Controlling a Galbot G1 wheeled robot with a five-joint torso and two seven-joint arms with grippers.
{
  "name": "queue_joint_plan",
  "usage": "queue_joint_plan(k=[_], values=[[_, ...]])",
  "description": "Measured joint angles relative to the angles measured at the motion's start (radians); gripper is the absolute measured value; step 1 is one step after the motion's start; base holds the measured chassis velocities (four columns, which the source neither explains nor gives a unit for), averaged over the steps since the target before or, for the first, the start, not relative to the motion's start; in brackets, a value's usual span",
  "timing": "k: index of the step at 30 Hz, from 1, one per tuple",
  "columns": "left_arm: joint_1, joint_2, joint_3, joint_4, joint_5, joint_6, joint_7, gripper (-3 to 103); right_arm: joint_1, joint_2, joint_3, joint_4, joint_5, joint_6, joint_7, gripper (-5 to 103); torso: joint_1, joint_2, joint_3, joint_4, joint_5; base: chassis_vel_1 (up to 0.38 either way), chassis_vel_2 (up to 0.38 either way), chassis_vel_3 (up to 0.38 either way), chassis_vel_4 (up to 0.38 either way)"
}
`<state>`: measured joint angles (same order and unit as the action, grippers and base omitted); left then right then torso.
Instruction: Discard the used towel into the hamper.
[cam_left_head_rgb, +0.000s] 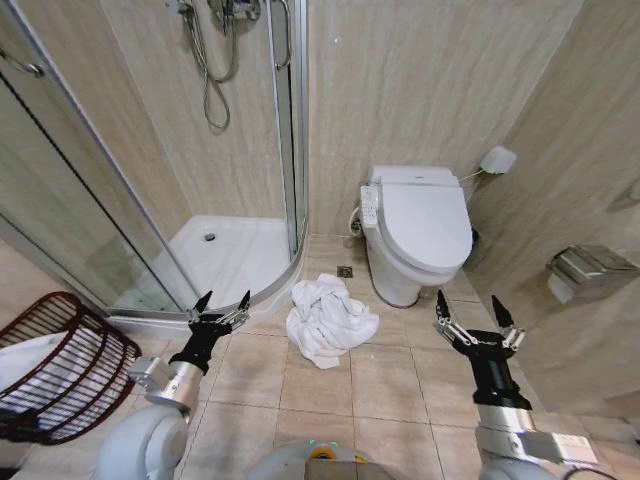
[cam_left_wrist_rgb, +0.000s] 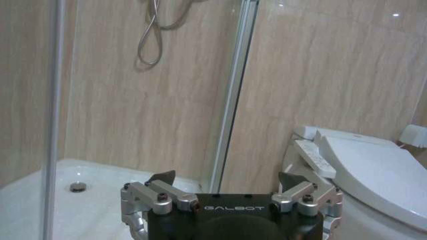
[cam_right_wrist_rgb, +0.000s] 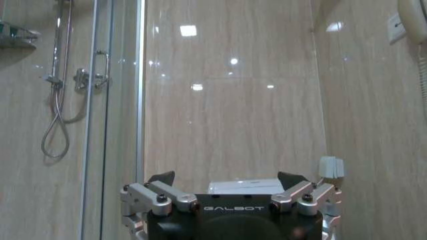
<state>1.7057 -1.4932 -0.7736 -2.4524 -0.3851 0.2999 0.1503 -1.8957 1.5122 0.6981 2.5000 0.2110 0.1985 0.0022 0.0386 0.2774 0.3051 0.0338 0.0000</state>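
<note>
A: Shower (cam_left_head_rgb: 150, 150) at the left, toilet (cam_left_head_rgb: 418, 230) at the right, hamper (cam_left_head_rgb: 60, 365) upright, mouth facing up.

B: Arms?

A: Both raised forward. Left gripper (cam_left_head_rgb: 221, 305) spread wide, empty, by the shower tray; right gripper (cam_left_head_rgb: 474, 308) the same, beside the toilet.

B: Towel?

A: Towel (cam_left_head_rgb: 328, 320) crumpled on the floor between them, no clear long axis.

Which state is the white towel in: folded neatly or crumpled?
Crumpled. The towel lies in a loose, wrinkled heap on the floor tiles between the shower tray and toilet.
</note>
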Motion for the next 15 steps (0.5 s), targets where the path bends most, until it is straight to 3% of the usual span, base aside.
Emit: queue_joint_plan(k=[4,10,12,15], values=[[0.0,0.0,0.0,0.0,0.0,0.0,0.0,100,0.039,-0.022,0.024,-0.005,0.033,-0.057,0.003,100,0.0,0.0,0.0,-0.0002,0.0,0.0,0.0,0.0,0.0],[0.0,0.0,0.0,0.0,0.0,0.0,0.0,100,0.165,-0.092,0.105,-0.027,0.14,-0.241,0.019,100,0.0,0.001,0.001,0.0,0.0002,0.0,0.0,0.0,0.0],[0.0,0.0,0.0,0.0,0.0,0.0,0.0,100,0.183,-0.101,0.116,-0.029,0.156,-0.267,0.021,100,0.0,0.001,0.001,0.0,0.0001,0.0,0.0,0.0,0.0],[0.0,0.0,0.0,0.0,0.0,0.0,0.0,100,0.26,-0.144,0.165,-0.042,0.22,-0.378,0.031,100,0.0,0.001,0.001,0.0,0.0002,0.0,0.0,0.0,0.0]])
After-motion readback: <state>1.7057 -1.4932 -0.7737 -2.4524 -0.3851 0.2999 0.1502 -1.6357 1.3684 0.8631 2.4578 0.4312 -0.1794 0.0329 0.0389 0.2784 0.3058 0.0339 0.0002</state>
